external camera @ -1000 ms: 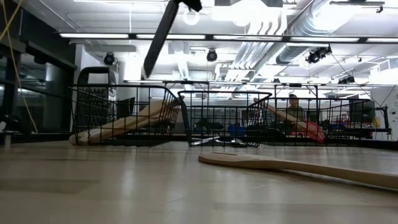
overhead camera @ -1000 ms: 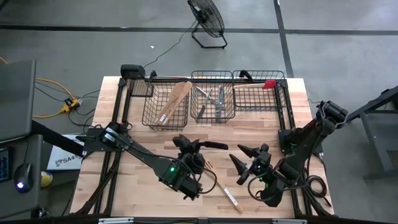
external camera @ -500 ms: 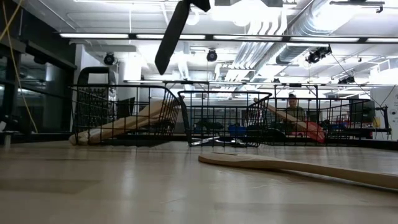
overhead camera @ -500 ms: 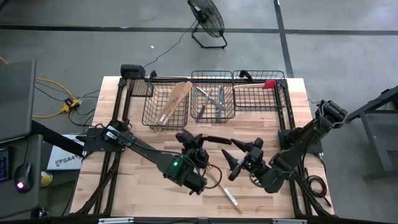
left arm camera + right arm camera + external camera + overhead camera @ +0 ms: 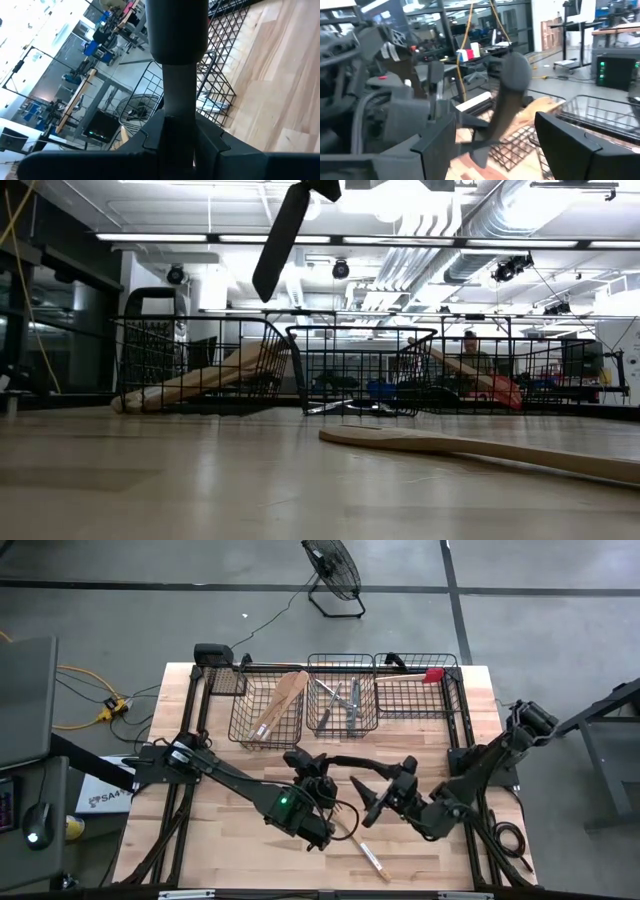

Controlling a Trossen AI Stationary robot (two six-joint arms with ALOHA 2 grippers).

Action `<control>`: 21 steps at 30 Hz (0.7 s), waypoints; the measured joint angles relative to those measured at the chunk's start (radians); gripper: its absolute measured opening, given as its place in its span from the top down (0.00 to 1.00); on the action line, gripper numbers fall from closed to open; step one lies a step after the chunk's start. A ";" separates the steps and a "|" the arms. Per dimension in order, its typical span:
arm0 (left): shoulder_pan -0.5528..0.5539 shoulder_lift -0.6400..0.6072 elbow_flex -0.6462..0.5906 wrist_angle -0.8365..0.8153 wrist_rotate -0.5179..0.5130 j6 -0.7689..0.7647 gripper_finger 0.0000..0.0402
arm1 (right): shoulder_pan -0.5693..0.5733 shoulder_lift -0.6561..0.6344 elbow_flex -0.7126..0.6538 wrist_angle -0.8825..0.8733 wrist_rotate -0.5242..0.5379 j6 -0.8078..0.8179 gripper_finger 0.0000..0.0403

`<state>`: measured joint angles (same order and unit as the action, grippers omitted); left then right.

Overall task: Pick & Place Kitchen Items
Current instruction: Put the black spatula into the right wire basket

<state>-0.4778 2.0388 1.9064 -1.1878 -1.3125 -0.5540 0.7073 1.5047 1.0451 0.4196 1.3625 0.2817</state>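
A: What's the surface, and the room?

B: A pale wood-plank table on a grey concrete floor, with a floor fan beyond its far edge. The low view looks into a bright hall with strip lights and ducts overhead.

A: Where's the middle basket?

B: At the far edge of the table, with silver cutlery in it. The basket on its left holds a wooden turner. The one on its right holds a red spatula.

A: And the grippers?

B: The left gripper is in front of the middle basket, above the table, clamped narrow on a black utensil. The right gripper is also in front of that basket, a little nearer the front edge, fingers spread wide and holding nothing.

A: How does the black utensil lie?

B: It sticks out of the left gripper towards the right one, its free end just beside the open fingers. It is slim and dark, with a rounded end in the right wrist view.

A: Anything loose?

B: A pale wooden utensil lies flat on the table, further in front of the middle basket than both grippers.
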 joint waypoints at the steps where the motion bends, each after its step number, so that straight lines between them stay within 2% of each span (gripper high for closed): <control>1: 0.000 0.000 0.000 0.000 0.000 0.000 0.85 | -0.007 0.000 0.000 0.021 -0.015 -0.014 0.35; 8: 0.000 0.000 0.000 0.000 0.001 0.000 0.85 | -0.023 0.000 0.000 0.159 -0.048 -0.159 0.40; 14: 0.000 0.000 0.000 0.000 0.003 0.000 0.85 | -0.018 0.000 0.000 0.176 0.019 -0.200 0.52; 21: 0.000 0.000 0.000 0.008 0.023 0.000 0.85 | -0.033 0.000 0.000 0.176 -0.009 -0.201 0.67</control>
<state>-0.4778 2.0388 1.9064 -1.1803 -1.2895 -0.5544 0.6748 1.5047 1.0454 0.5961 1.3532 0.0811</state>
